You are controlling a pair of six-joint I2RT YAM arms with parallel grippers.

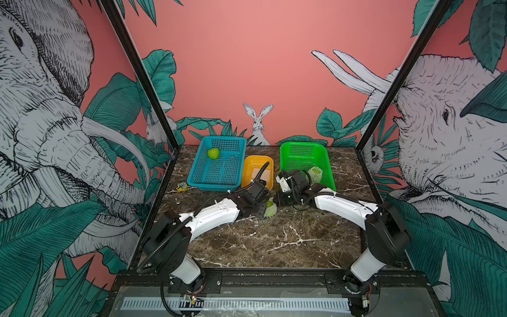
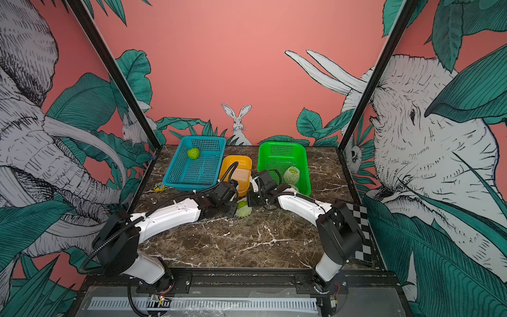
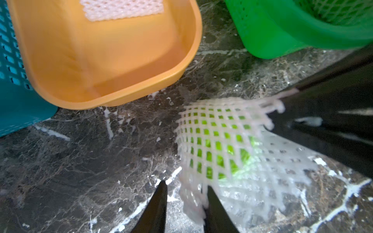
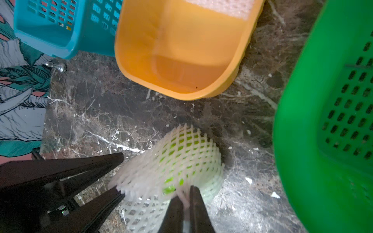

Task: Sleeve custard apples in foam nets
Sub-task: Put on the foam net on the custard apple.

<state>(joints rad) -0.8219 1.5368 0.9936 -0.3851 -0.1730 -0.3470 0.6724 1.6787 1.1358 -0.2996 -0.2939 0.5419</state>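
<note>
No readable text, label, brand, number or sign anywhere in any of the views.

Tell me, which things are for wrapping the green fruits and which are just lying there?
For the job: middle apple and its net, left claw, right claw, bare apple in blue basket, wrapped apple in green basket, spare net in orange tub.
Just lying about: yellow thing and clear knob near the blue basket, checkerboard.

I'm operating inside a robot lab booth: printed jungle-mural wall panels (image 2: 247, 68) on black metal frame posts (image 2: 113, 71) are enclosing my right gripper (image 2: 249, 204), with a black-and-white checkerboard card (image 2: 359, 227) lying well off to its right.
</note>
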